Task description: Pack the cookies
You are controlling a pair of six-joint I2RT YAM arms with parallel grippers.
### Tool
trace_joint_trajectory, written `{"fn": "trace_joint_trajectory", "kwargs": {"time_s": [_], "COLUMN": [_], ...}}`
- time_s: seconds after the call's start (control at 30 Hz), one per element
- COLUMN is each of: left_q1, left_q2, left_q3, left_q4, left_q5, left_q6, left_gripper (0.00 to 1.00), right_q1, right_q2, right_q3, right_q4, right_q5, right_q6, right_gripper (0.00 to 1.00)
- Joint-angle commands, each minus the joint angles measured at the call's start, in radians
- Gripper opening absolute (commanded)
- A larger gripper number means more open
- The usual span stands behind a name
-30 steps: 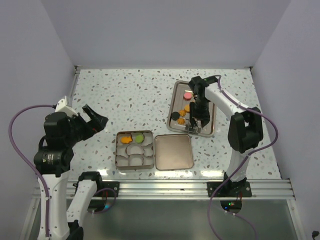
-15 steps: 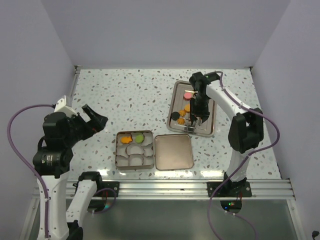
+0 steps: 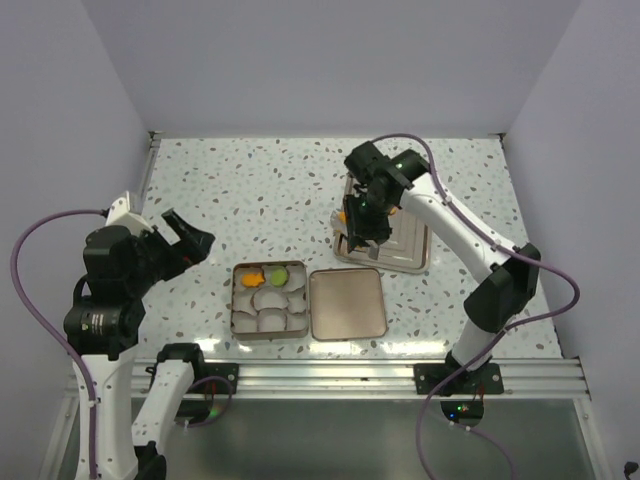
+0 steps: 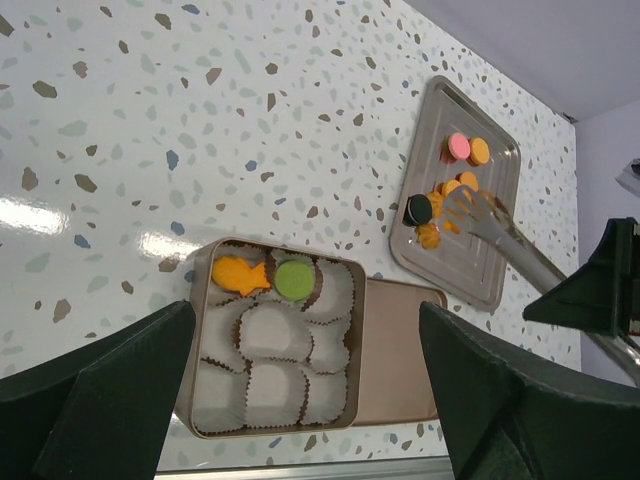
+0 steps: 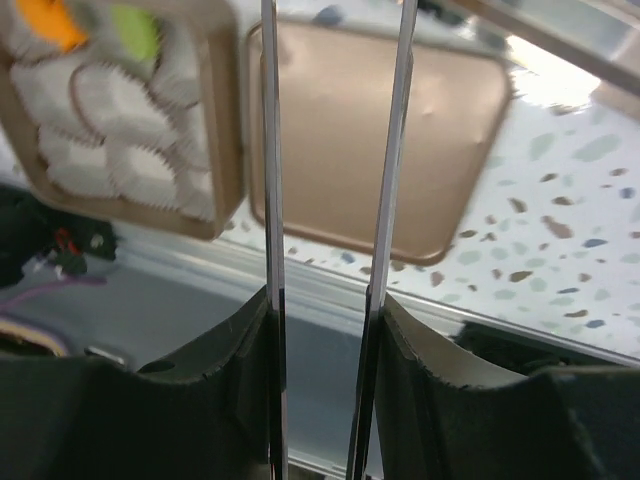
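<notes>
Only two cookies (image 4: 293, 279) sit in the tin (image 4: 357, 345) along its far edge, one is held in the tongs, the rest wait on the tray (image 4: 465, 265), my right hand (image 5: 325, 330) clamped on tongs (image 4: 505, 240), left hand (image 3: 188, 238) spread apart.

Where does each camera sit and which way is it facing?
Top: above, behind the robot, looking down at table; left arm and right arm show.
Left wrist: raised at left, looking down on box and tray; its open fingers show.
Right wrist: above tray, looking along tongs at box, lid; its fingers show.
All share the box.
</notes>
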Motion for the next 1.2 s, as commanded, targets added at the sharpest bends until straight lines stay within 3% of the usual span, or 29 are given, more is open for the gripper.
{"fn": "trace_joint_trajectory", "kwargs": {"time_s": [0.0, 0.3, 0.83, 1.17], "left_q1": [-0.006, -0.006, -0.006, -0.006], "left_q2": [-0.013, -0.029, -0.046, -0.052], "left_q3": [0.022, 0.017, 0.002, -0.003], "left_q4": [0.019, 0.022, 0.016, 0.023], "left_q5": [-0.006, -0.006, -0.017, -0.014], "left_q6": [0.008, -0.015, -0.043, -0.058], "left_gripper": [1.00, 1.00, 1.00, 1.00], "right_q1": [0.118, 0.301, 0.347, 0.350], "right_q2": [-0.057, -0.009, 0.031, 0.058], "right_q3": [0.046, 0.018, -0.098, -0.017], "right_q4": [-0.068, 0.046, 0.112, 0.084], "right_q5": [-0.101, -0.184, -0.171, -0.143], "right_q6": [0.094, 0.209, 0.203, 0.197], "right_gripper": [0.38, 0.38, 0.38, 0.41]}}
